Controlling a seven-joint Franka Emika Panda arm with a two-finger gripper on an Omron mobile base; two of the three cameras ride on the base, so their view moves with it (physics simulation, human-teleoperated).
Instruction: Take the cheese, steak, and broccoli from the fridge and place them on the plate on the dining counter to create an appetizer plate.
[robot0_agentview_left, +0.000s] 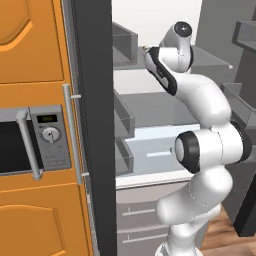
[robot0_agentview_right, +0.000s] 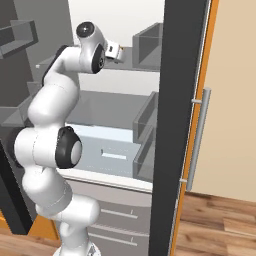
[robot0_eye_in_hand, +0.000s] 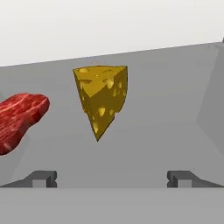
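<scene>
Hand view: steak (robot0_eye_in_hand: 19, 120) cut off at left edge, beside cheese (robot0_eye_in_hand: 102, 97) on grey fridge shelf (robot0_eye_in_hand: 166, 113). Arm reaches into fridge (robot0_agentview_left: 95, 100); claw (robot0_eye_in_hand: 112, 179) fingers wide apart, empty, short of cheese.

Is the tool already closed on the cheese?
No. In the hand view the cheese sits on the grey shelf beyond the wide-apart fingertips, untouched.

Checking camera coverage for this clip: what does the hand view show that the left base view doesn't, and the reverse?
Hand view alone: the cheese and the steak to its left on a grey shelf, with the open tool aimed near the cheese.
Left base view alone: the microwave and the orange cabinets.
Both: the fridge interior with its grey shelves.
</scene>
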